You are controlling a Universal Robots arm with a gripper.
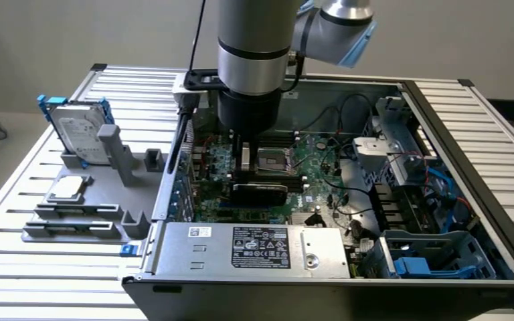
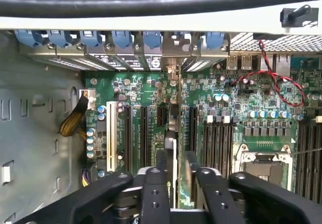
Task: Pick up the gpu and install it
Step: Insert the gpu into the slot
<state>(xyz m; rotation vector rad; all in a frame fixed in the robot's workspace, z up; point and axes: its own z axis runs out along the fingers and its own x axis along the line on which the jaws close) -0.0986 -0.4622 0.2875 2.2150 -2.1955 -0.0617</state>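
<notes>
Big slatted aluminium table (image 1: 471, 114), and lying open on it is the computer case (image 1: 328, 297), its side off so you look straight down into it. The robot arm (image 1: 252, 40) comes down from above into the middle of that case. Off to the exterior view's left is a grey parts tray (image 1: 78, 231) with the hard drive (image 1: 83, 134) standing in it, well apart from the action.

Inside the case, the silver power supply (image 1: 248, 251) runs along the near edge and the green motherboard (image 1: 315, 150) lies beyond it. And there's the gpu (image 1: 259, 194), directly under the arm. It stands upright on its long edge over the motherboard, in among the black expansion slots (image 2: 143, 138). Its silver end bracket (image 2: 173, 65) points at the case's rear wall with the blue latches. Whether it's fully seated, I can't make out from here.

The gripper (image 2: 178, 177) sits astride the card's upper edge, about the middle of its length. Is it pinching or just straddling? I can't tell.

As for handling, I'd judge it a light, stiff little card, but a delicate one. The circuit face is bare, with small parts to knock off, and a thin board like that won't like twisting. The flat faces near the top edge look like the sane place to hold it: shroud on one side, board on the other. That keeps the claw clear of the bottom connector edge. The plastic shroud could slip a bit, so the hold wants to be square.
</notes>
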